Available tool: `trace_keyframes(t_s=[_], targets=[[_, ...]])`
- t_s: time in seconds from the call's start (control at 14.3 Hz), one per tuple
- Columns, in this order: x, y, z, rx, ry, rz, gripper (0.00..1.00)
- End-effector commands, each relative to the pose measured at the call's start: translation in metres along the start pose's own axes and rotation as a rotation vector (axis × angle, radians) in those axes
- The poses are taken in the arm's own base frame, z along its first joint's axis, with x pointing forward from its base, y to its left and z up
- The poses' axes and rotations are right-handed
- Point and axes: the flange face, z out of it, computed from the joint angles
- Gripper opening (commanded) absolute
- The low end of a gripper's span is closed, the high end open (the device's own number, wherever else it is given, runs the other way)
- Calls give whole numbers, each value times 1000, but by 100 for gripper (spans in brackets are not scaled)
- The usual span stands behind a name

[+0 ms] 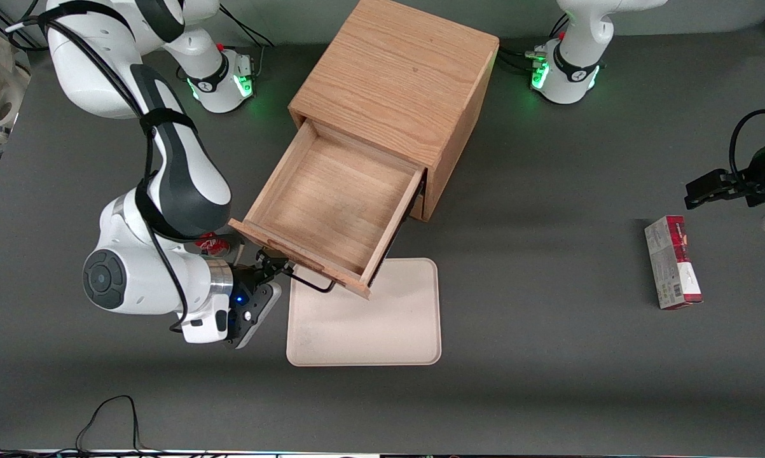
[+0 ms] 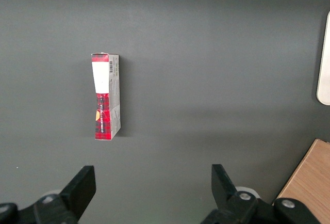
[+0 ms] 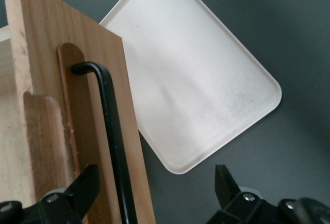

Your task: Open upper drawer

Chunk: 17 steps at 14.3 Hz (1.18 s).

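Upper drawer (image 1: 331, 203) (pulled out): its handle (image 3: 111, 131) sits between the gripper's (image 3: 154, 193) released jaws.

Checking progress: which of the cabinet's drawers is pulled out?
The upper drawer, its tray bare above the tray mat; the open claw straddles its handle.

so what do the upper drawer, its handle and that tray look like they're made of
The upper drawer looks like light oak-style wood with visible grain and a matte finish, though veneer can't be ruled out. Its handle seems to be thin black metal rod with a slight sheen. The tray looks like matte cream plastic with rounded moulded corners. The gripper is open around the handle's end.
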Motion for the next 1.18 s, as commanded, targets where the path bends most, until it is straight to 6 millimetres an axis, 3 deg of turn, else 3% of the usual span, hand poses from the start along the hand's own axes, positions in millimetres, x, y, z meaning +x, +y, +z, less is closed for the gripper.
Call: trace_keyframes(t_s=[0.0, 0.14, 0.49, 0.77, 1.11], targets=[[-4, -2, -12, 29, -28, -9, 99], [-13, -5, -21, 40, -72, -2, 99], [-41, -20, -88, -64, -124, 12, 100], [-107, -19, -147, -79, -184, 106, 100], [-183, -8, -177, -182, -248, 322, 100]])
